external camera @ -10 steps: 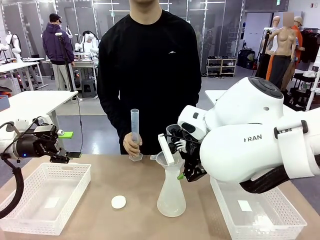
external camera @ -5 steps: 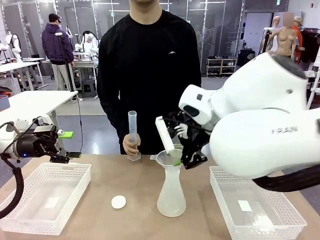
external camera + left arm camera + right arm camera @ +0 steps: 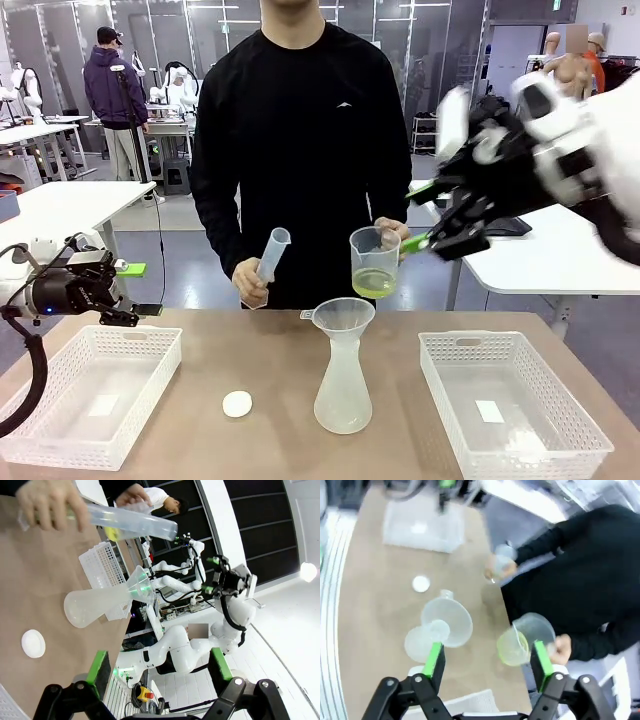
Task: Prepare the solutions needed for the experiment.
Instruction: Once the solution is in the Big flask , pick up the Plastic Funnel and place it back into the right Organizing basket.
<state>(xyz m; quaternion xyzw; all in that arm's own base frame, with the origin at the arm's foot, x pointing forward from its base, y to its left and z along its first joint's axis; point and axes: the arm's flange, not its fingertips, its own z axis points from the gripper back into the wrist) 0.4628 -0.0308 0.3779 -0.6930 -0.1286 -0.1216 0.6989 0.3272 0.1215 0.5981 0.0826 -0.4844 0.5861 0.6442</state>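
Front view: I found left gripper (image 3: pixel 160 662) and right gripper (image 3: pixel 414 218) with jaws apart, empty; the right hung beside the person's beaker (image 3: pixel 375 262), where contact could spill the solutions (image 3: pixel 374 284).

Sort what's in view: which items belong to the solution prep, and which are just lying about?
In use:
- beaker with yellow-green solution, in the person's left hand
- graduated cylinder, in the person's right hand
- funnel seated in the flask

Lying about:
- white disc
- left basket
- right basket
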